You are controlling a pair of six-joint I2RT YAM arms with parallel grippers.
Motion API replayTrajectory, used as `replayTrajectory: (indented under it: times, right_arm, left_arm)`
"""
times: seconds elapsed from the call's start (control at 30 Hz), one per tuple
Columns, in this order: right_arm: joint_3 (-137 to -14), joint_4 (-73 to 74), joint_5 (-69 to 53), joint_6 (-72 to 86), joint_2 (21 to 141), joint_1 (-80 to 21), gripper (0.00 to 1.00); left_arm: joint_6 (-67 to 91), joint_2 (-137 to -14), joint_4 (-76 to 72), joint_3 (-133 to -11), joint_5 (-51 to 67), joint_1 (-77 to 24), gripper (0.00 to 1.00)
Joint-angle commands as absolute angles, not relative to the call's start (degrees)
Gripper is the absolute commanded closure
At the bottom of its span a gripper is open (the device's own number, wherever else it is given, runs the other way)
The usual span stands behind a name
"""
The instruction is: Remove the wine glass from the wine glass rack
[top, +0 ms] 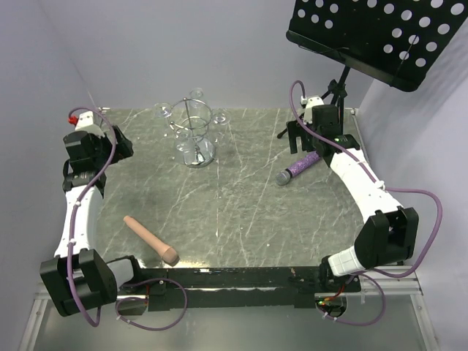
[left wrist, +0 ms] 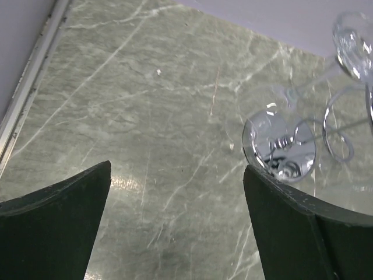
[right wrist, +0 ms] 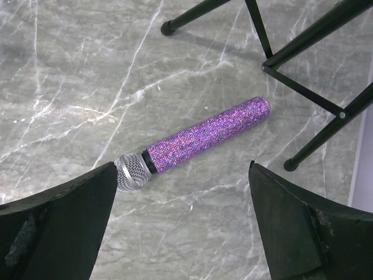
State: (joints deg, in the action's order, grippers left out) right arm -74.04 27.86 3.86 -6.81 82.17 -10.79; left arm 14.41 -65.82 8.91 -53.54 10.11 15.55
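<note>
Left gripper [left wrist: 176, 175] and right gripper [right wrist: 182, 172] gape empty, with a wine glass [top: 164, 111] hanging on the wine glass rack [top: 194, 135].

Pale walls [top: 219, 44] enclose a green marbled table [top: 241, 212] and black music stand [top: 380, 36].

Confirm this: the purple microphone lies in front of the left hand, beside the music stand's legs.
Wrong hand. The purple microphone lies in front of the right hand, beside the music stand's legs, as the right wrist view shows. The left hand faces the wine glass rack instead.
</note>
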Motion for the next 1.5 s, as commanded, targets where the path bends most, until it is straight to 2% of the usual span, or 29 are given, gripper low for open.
replayTrajectory:
  times: [0.0, 0.17, 0.37, 0.53, 0.63, 0.73, 0.9, 1.07, 1.47]
  right_arm:
    - [-73.5, 26.0, 5.7, -5.2, 82.2, -10.9, 0.0]
    - [-77.5, 29.5, 6.6, -4.3, 83.9, -10.6, 0.0]
    - [-92.0, 38.9, -12.5, -8.0, 87.8, -7.1, 0.0]
    - [-98.7, 40.8, -16.3, -3.9, 91.1, -7.1, 0.0]
    - [-94.8, 37.6, -20.3, -2.6, 88.7, -7.1, 0.0]
    - [-91.2, 36.5, -24.4, -3.7, 85.5, -7.1, 0.0]
    - [-89.2, 36.3, -29.1, -6.9, 81.9, -7.1, 0.0]
    - [-80.8, 23.6, -30.1, -8.5, 75.0, -7.1, 0.0]
    - [-76.8, 18.3, -31.3, -2.6, 74.5, -8.8, 0.0]
  left_arm:
    - [9.1, -63.9, 7.9, -52.2, 16.4, 15.6, 0.0]
    - [4.8, -62.1, 6.7, -51.3, 23.1, 15.2, 0.0]
    - [-5.2, -62.5, 13.0, -57.6, 27.4, 7.8, 0.0]
    - [-14.0, -61.2, 16.3, -57.0, 36.6, 4.4, 0.0]
    - [-18.4, -60.3, 18.8, -55.2, 41.8, 2.9, 0.0]
    - [-16.3, -58.9, 15.9, -51.9, 39.5, 0.4, 0.0]
    - [-11.3, -56.1, 3.6, -44.0, 36.8, -2.3, 0.0]
    - [-8.2, -55.0, -11.8, -36.9, 37.7, -2.9, 0.0]
    - [-6.4, -62.7, -17.1, -39.3, 38.2, -4.7, 0.0]
